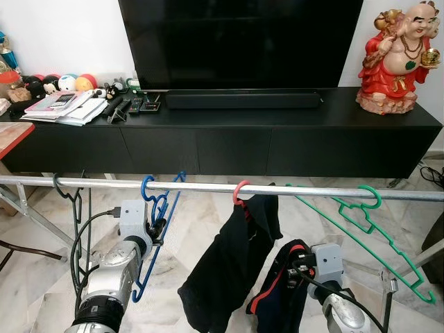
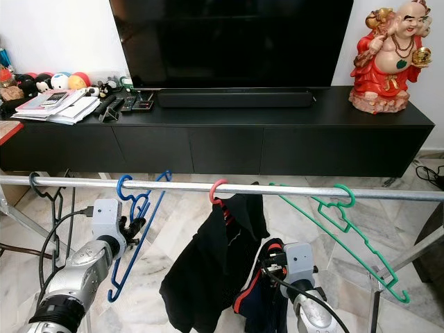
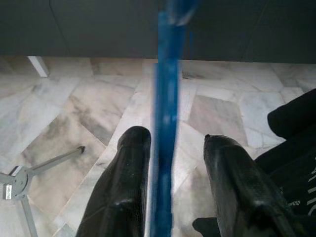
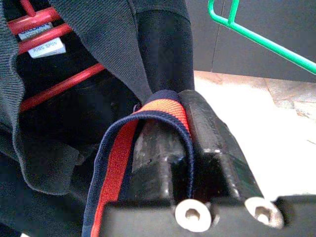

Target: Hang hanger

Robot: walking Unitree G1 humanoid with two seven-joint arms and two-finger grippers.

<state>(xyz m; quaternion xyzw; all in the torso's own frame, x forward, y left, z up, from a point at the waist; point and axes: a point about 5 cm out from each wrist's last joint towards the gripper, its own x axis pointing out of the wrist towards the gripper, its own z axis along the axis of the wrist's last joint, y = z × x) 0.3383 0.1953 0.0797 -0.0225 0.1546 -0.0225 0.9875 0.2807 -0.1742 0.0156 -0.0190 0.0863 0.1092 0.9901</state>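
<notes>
We see a metal rail [image 1: 208,187] running across in front of a black TV cabinet [image 1: 229,139]; on it hang a blue hanger [image 1: 158,208], a pink hanger [image 1: 240,193] w/ a dark garment [image 1: 232,263], a green hanger [image 1: 361,222] and a black hanger [image 1: 68,194] at far left; blue hanger's hook is over the rail. Left gripper [image 3: 170,163] sits at the blue hanger's side bar; its fingers [image 3: 123,182] are apart w/ the bar between them, one finger just beside it, grip not closed. Right gripper [image 4: 190,143] is low by the dark garment, fingers together, pinching a navy-and-orange striped band [image 4: 123,163] of cloth. A red figurine [image 1: 397,55] stands on the cabinet's right end; floor is marble.
</notes>
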